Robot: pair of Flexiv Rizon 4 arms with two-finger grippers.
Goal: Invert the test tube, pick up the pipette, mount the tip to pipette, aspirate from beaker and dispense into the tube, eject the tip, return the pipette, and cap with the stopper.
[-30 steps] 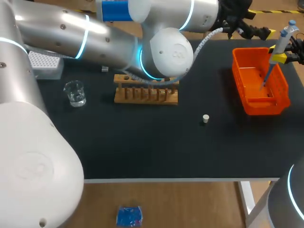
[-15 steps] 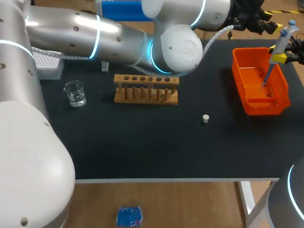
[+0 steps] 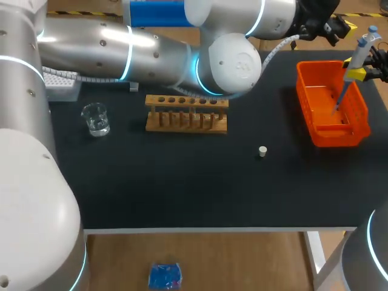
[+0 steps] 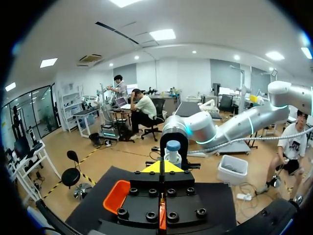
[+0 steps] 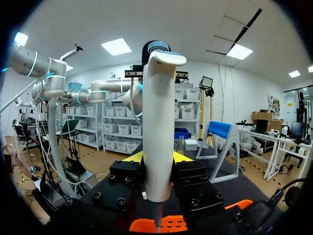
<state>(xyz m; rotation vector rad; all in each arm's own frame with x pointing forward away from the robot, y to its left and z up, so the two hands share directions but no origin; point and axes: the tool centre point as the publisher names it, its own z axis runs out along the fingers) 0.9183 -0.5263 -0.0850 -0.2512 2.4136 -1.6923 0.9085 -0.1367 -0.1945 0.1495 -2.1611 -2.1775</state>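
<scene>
The black counter (image 3: 182,182) carries most of the things. My left arm (image 3: 121,51) reaches across its far side, and the left hand (image 4: 163,167) is clenched tip to tip on nothing, near the pipette's head. The orange bin (image 3: 327,136) sits at the right. The wooden rack (image 3: 187,121) stands mid-counter and the tip box (image 3: 60,85) is at the far left.

The pipette (image 3: 362,45) hangs tilted over the bin, tip down inside it, with the right hand (image 5: 156,159) grasping its white barrel from both sides. I judge it to be light, stiff and smooth, so the mid-barrel hold suits it, below the head and clear of the slender tip.

The glass beaker (image 3: 96,119) looks fragile. The small stopper (image 3: 262,151) lies alone and probably rolls easily, so it is best pinched across its sides.
</scene>
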